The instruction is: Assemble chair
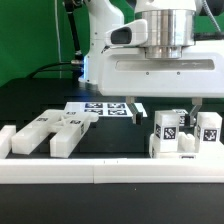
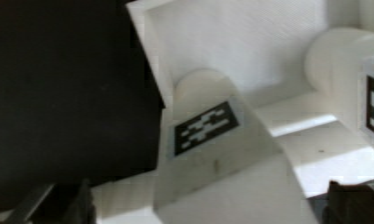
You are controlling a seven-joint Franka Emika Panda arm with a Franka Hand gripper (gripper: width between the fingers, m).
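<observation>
We see the gripper point(image 1: 164, 108) with its fingers spread wide, holding nothing, low over the upright tagged chair pieces point(image 1: 185, 133) at the exterior view's right; wrist view shows one tagged piece point(image 2: 210, 140) between the fingertips point(image 2: 56, 200); contact unclear; other chair parts point(image 1: 45, 133) lie at the exterior view's left; marker board point(image 1: 100, 108) behind; border rail point(image 1: 110, 172) in front.

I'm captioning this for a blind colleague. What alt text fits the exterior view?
An open claw hangs over two upright tagged white chair pieces at the exterior view's right of a black table. More chair parts lie at its left, a marker board lies behind, and a long white rail runs along the front.
</observation>
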